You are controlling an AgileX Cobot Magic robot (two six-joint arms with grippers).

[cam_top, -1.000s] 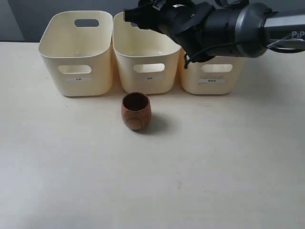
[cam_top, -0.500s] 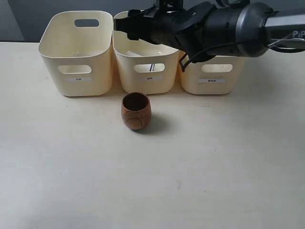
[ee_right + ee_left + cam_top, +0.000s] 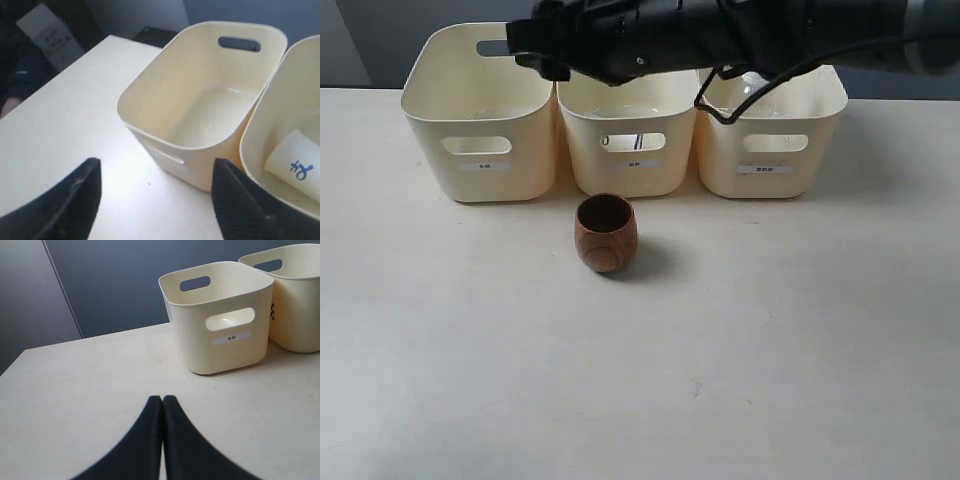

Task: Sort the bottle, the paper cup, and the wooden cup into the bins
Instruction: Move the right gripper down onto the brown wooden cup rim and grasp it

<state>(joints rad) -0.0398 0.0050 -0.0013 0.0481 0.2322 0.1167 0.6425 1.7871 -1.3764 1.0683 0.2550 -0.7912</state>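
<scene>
Above the row of bins, the right gripper (image 3: 155, 200) hangs empty with its fingers spread wide, reaching across to the left bin (image 3: 480, 110). Just beside it, the paper cup (image 3: 295, 162) lies on its side inside the middle bin (image 3: 630, 125). The wooden cup (image 3: 605, 232) stands upright on the surface (image 3: 640, 380) in front of the middle bin, below and nearer the camera than this gripper. The left gripper (image 3: 162, 405), fingers pressed together, rests low, facing the left bin. The bottle is not clearly visible.
</scene>
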